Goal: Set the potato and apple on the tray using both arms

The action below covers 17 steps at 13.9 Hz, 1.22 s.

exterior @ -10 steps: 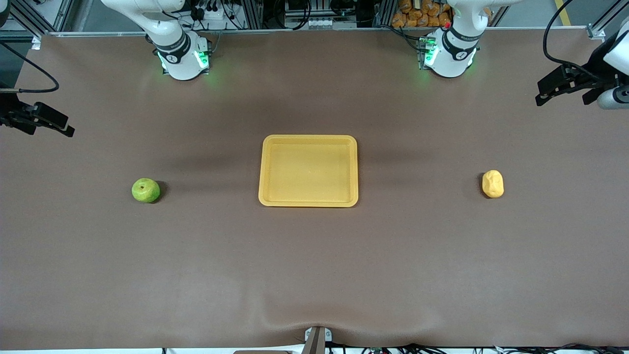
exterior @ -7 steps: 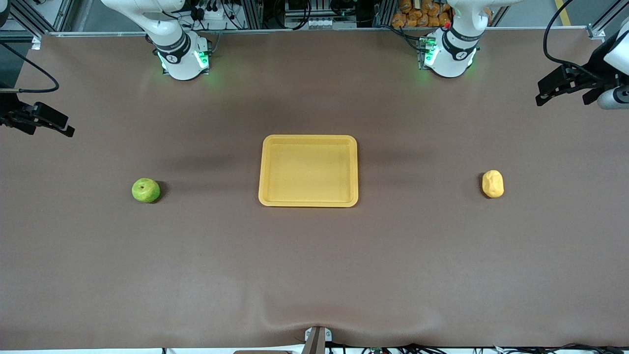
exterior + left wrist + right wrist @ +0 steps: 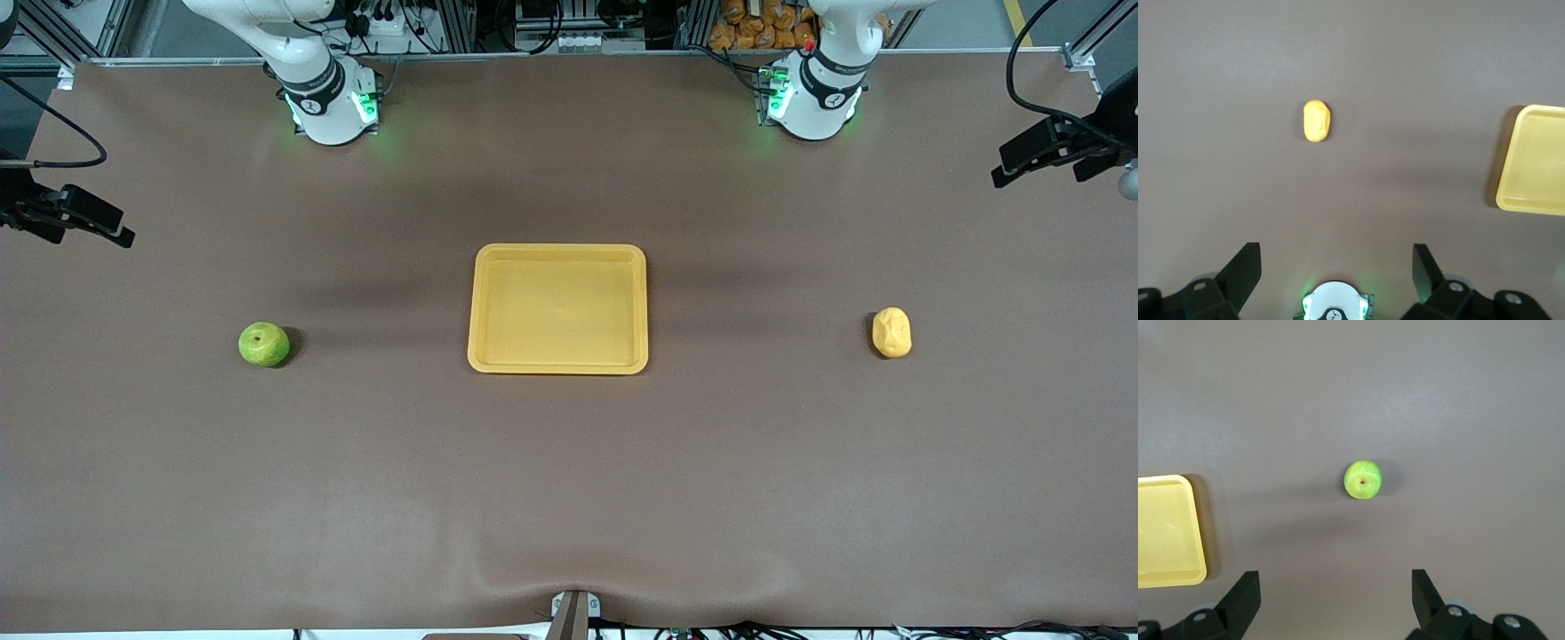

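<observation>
Nothing is on the tray (image 3: 557, 253) yet: it sits bare in the middle of the counter (image 3: 569, 489), with the apple (image 3: 264, 344) well off toward the right arm's end and the potato (image 3: 892, 332) well off toward the left arm's end. The right gripper (image 3: 76, 220) hangs over its end of the counter and the left gripper (image 3: 1053, 153) over the other end, each with fingers spread wide and holding nothing. I think both pickups and both drops are left to do.
</observation>
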{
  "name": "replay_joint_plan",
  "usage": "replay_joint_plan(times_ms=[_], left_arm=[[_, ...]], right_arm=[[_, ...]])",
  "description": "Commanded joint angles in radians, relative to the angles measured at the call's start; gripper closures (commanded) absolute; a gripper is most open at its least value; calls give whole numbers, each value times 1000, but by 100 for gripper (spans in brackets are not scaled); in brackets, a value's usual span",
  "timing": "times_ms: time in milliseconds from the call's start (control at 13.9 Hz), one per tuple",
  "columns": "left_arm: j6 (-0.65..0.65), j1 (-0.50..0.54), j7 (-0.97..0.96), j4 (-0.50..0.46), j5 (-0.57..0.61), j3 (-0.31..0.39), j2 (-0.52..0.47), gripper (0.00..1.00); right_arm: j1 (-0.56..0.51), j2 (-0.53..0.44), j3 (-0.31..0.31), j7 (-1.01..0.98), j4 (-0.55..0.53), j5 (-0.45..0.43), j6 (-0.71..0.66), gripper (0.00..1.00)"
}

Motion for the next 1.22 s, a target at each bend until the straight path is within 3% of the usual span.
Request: replay_joint_plan(times_ms=[0,574,1148], left_arm=[[-19,19,15,-9,-54,-8,-8,0],[50,23,12,-44,-67,-9,32,0],[271,29,12,-274,-30,-9,18,0]], right_arm=[[0,9,1,9,22,-20,-17,0],[0,9,1,9,22,-20,-17,0],[0,9,1,9,22,-20,-17,0]])
